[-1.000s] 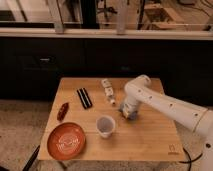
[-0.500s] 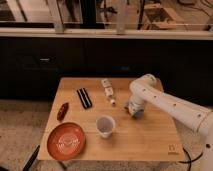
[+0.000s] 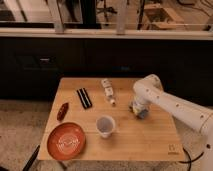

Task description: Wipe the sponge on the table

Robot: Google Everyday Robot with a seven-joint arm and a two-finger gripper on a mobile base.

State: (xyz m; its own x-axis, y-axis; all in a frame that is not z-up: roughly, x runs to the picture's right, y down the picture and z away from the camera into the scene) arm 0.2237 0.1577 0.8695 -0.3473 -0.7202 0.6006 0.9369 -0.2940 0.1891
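The light-wood table (image 3: pixel 150 142) fills the middle of the camera view. My white arm comes in from the right and bends down to the tabletop right of centre. At its tip the gripper (image 3: pixel 139 111) points down at the wood, shut on the sponge (image 3: pixel 142 114), a small bluish block with a yellowish edge pressed against the surface. The fingers cover most of the sponge. It sits to the right of the white cup (image 3: pixel 105 126) and well apart from it.
A white bottle (image 3: pixel 107 90) lies near the table's back middle, with a black flat object (image 3: pixel 84 98) to its left. A reddish-brown item (image 3: pixel 62 111) sits near the left edge and an orange plate (image 3: pixel 66 141) at the front left corner. Dark cabinets stand behind.
The gripper has slid to the right across the tabletop with the sponge under it, away from the bottle and cup. Nothing else has moved.
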